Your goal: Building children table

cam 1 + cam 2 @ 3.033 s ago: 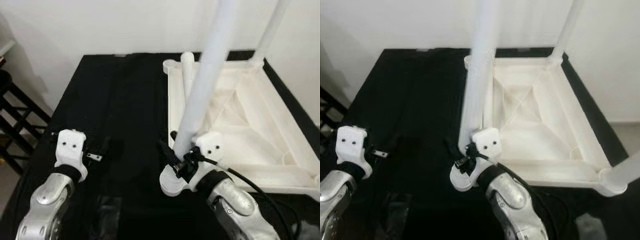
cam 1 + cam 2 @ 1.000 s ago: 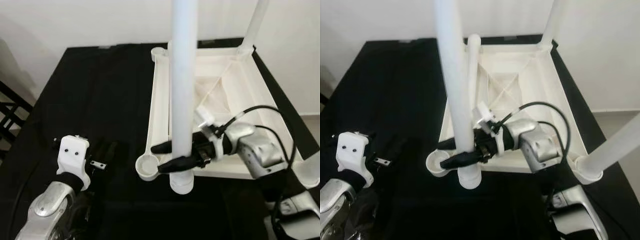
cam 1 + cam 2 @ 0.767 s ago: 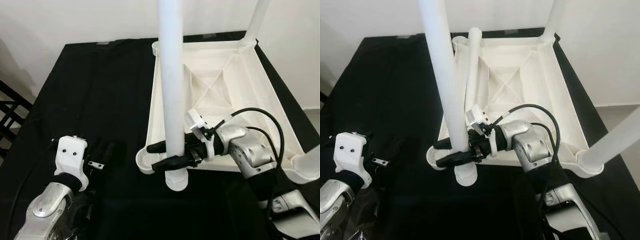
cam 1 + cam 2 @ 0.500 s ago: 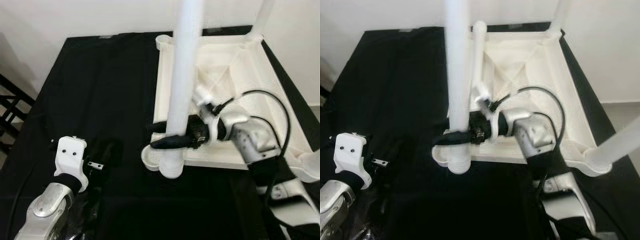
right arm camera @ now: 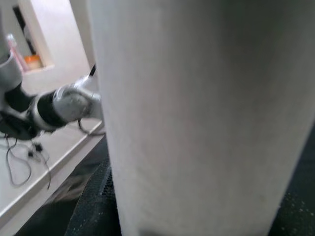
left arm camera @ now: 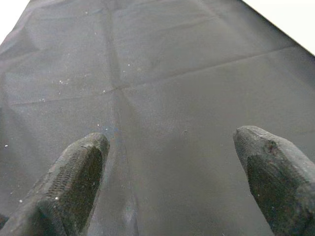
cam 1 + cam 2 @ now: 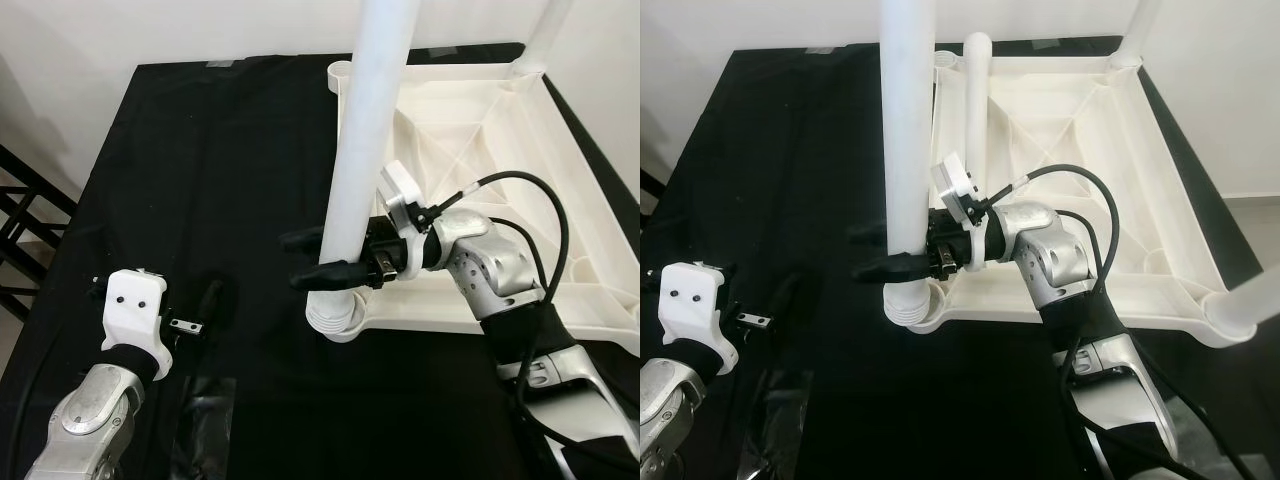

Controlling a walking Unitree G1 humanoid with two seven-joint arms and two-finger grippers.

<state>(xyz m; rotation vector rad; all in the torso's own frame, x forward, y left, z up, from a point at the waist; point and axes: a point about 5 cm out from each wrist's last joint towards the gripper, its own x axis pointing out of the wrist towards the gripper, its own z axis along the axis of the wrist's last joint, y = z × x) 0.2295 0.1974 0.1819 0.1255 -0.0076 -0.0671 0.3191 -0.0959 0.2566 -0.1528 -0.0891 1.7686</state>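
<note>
The white children's table [image 7: 500, 130] lies upside down on a black cloth. My right gripper [image 7: 310, 262] is shut on a white table leg [image 7: 365, 150], one black finger on each side of it. The leg stands nearly upright, and its ribbed lower end [image 7: 335, 320] rests at the table's near left corner socket. In the right wrist view the leg [image 5: 206, 113] is very close. A second leg [image 7: 977, 100] lies inside the frame, and two more stand at the far right corner [image 7: 1140, 30] and near right corner [image 7: 1250, 300]. My left gripper [image 6: 172, 162] is open and low over bare cloth.
The black cloth [image 7: 220, 150] covers the whole work surface, with free room on its left half. A clear plastic bag [image 7: 210, 420] lies near the front edge. A dark rack [image 7: 20, 200] stands off the left side. White wall runs behind.
My right gripper has carried the leg from a tilted pose to nearly upright, and its lower end now sits on the corner socket. The camera has shifted. My left arm has moved a little sideways and down.
</note>
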